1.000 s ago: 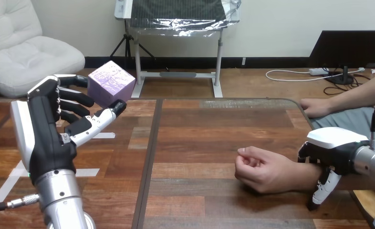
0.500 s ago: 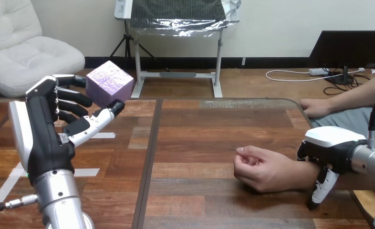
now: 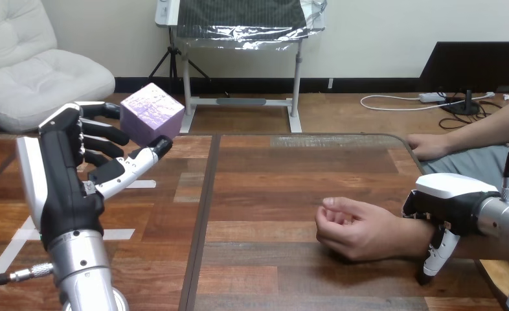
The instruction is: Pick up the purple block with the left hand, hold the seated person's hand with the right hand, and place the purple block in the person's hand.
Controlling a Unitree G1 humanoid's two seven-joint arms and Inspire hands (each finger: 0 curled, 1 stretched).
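Observation:
The purple block [image 3: 151, 112] is lifted above the table's left half, pinched between the thumb and fingers of my left hand [image 3: 64, 175]. At the table's right, the person's hand [image 3: 355, 228] rests on the wood, loosely curled with the thumb side up. My right hand [image 3: 447, 201] is shut on the person's wrist, fingers curled over it and the thumb [image 3: 436, 258] pointing down on the near side. The block is well to the left of the person's hand.
The person's other hand [image 3: 427, 145] lies on the table's far right edge. White tape marks [image 3: 119, 234] cross the wood near my left arm. A dark seam [image 3: 200, 220] runs down the table between the two halves.
The person's hand and my right hand on its wrist have slid slightly left. The left hand and block have barely moved.

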